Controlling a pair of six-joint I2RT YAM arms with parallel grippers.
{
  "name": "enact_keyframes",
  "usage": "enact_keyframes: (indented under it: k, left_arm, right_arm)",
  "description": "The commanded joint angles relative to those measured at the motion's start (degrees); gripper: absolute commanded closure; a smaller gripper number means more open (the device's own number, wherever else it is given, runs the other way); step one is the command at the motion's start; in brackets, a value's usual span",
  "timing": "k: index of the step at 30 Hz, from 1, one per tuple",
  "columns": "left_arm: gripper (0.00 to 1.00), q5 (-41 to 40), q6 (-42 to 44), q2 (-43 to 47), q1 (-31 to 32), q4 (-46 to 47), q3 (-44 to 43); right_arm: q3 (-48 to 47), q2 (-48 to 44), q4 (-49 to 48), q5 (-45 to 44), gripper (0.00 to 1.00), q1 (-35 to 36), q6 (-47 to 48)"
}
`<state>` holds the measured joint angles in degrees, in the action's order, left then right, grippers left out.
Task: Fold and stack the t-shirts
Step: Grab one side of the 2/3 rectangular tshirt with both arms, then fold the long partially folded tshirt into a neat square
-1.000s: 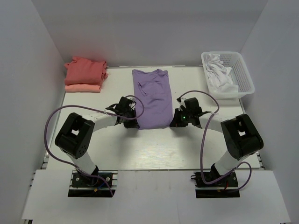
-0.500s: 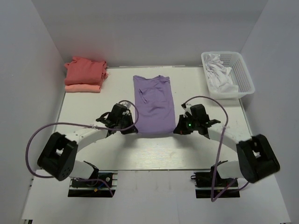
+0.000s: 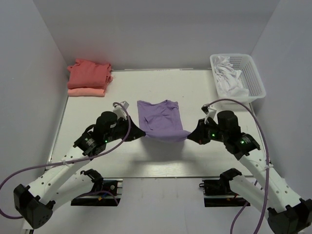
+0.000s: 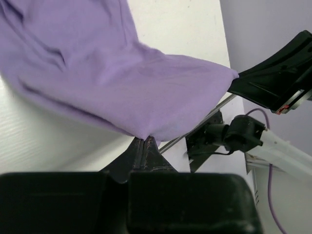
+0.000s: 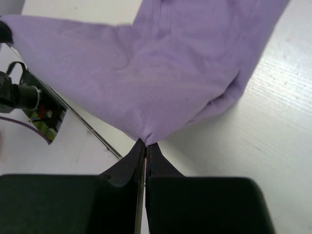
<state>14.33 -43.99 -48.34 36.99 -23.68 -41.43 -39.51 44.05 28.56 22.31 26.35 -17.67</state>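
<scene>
Lavender t-shirt [image 3: 158,118] hangs stretched: left gripper [image 3: 140,132], clamped tight, pinches its corner at eight o'clock; right gripper [image 3: 191,136], likewise closed, pinches the corner at four o'clock.

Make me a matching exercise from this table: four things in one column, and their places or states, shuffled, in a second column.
Things:
1. purple shirt
2. red shirt
3. pink shirt
4. white basket

Places or states:
A. far right corner, white cloth inside
B. far left, underneath the red shirt
C. pinched at its near corners by the left fingers and right fingers
D. far left, folded on top of the pink shirt

Pairs: 1-C, 2-D, 3-B, 4-A
</scene>
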Motion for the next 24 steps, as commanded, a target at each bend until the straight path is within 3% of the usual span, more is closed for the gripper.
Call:
enact_keyframes:
  k: [1, 7, 17, 24]
  left_arm:
    - [1.00, -0.9, 0.7, -2.2, 0.7, -2.1, -4.1]
    - [1.00, -11.2, 0.0, -4.3, 0.7, -3.6, -9.3]
    - [1.00, -27.9, -4.4, -18.4, -1.0, -14.4, -21.8]
    - [1.00, -33.6, -5.0, -24.1, -1.0, -11.2, -26.3]
  right_arm:
    - [-4.3, 1.3, 2.1, 0.5, 1.00, -0.2, 0.7]
    - [-11.4, 9.1, -3.1, -5.1, 1.00, -0.6, -0.8]
    - [-25.3, 24.0, -4.7, -11.0, 1.00, -0.7, -0.2]
    - [-32.7, 34.7, -3.0, -12.1, 1.00, -2.0, 0.5]
